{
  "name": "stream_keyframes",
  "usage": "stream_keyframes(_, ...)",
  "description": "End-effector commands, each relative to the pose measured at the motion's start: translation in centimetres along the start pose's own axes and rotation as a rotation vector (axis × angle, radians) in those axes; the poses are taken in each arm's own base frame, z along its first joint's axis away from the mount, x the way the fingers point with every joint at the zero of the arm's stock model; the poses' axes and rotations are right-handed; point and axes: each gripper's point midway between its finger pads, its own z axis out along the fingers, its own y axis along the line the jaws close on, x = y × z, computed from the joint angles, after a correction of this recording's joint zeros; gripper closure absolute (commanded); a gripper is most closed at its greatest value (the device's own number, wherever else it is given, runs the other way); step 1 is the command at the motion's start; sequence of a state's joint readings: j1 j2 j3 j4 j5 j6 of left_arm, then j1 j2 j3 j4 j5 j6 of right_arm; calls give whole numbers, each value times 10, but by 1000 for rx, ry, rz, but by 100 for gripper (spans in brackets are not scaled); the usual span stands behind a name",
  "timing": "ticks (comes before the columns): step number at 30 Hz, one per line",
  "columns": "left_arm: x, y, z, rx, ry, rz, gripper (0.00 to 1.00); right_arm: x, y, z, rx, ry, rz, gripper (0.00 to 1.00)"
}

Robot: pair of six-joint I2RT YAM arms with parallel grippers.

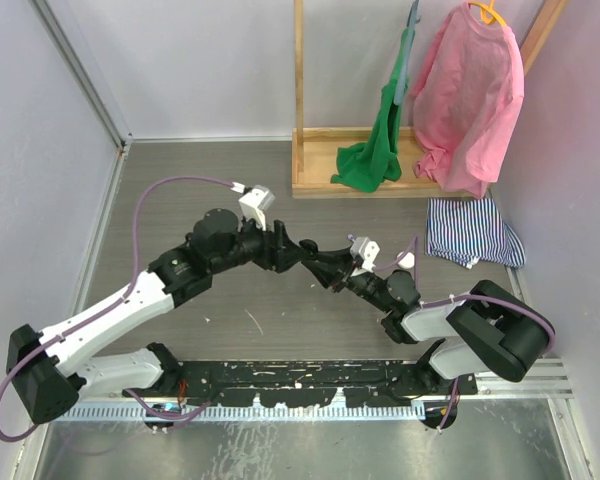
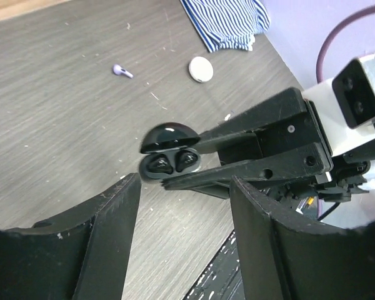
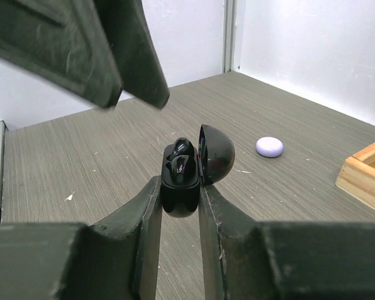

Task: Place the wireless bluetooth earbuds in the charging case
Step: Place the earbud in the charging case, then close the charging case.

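My right gripper [image 3: 180, 187] is shut on a black charging case [image 3: 180, 181] and holds it well above the table, lid [image 3: 215, 153] hinged open. Two black earbuds [image 3: 182, 164] sit in its wells; they also show in the left wrist view [image 2: 159, 164]. My left gripper [image 2: 184, 187] is open and empty, hovering just above and beside the case; its fingers [image 3: 81, 44] show at the upper left of the right wrist view. A loose lilac earbud [image 2: 122, 70] lies on the table farther off. In the top view both grippers meet at mid-table, left [image 1: 315, 255], right [image 1: 342, 280].
A white round case [image 2: 201, 69] lies near a striped cloth [image 2: 228, 22]. A lilac round case [image 3: 270, 147] sits near the wooden rack base [image 3: 365, 172]. The rack [image 1: 360, 185] holds a green cloth and a pink shirt at the back.
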State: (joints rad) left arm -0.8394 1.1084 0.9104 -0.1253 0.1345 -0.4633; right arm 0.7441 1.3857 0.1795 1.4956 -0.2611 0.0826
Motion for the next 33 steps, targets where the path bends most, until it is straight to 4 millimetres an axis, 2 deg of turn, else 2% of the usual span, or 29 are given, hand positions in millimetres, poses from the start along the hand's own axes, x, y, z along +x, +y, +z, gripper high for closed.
stream_keyframes(1, -23, -2, -22, 51, -53, -30, 39, -35, 10, 4, -56, -126, -63, 94)
stream_keyframes(8, -24, 2, -27, 131, -13, -100, 36, -38, 21, 7, -126, -129, -61, 94)
stream_keyframes(18, -19, -9, -16, 272, 57, -192, 36, -52, 41, 11, -242, -160, -50, 94)
stream_keyframes(27, -10, -16, -6, 345, 108, -252, 41, -56, 45, 12, -261, -168, -39, 94)
stream_keyframes(33, -12, -24, -7, 405, 115, -258, 44, -53, 44, 12, -253, -161, -31, 94)
